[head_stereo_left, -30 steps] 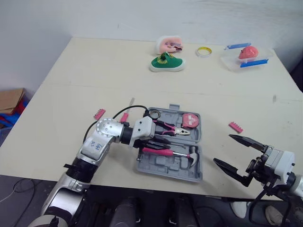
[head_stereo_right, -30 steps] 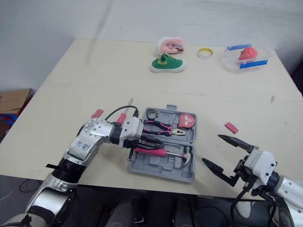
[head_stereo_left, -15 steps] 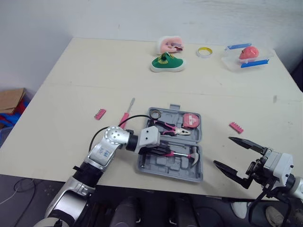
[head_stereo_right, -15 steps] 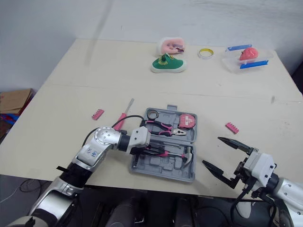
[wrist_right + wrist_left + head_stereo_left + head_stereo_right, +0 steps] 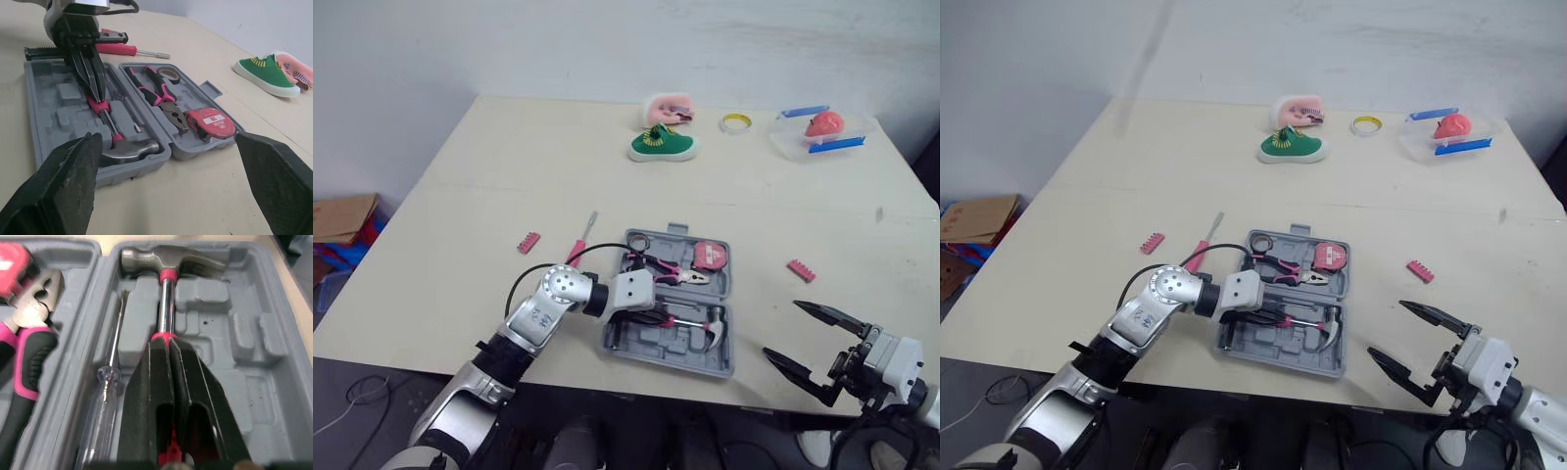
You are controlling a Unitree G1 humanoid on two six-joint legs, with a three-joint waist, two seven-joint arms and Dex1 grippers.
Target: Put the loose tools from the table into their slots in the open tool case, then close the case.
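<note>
Left hand [image 5: 167, 340], shut, presses on the hammer [image 5: 166, 303] handle in the front half of the tool case [image 5: 656, 349]; best press it flat into its slot, then lift the hand straight up, right hand [image 5: 780, 328] spread wide right of the case.

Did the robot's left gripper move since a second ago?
Yes. The left gripper moved mostly down, onto the hammer handle in the tool case.
</note>
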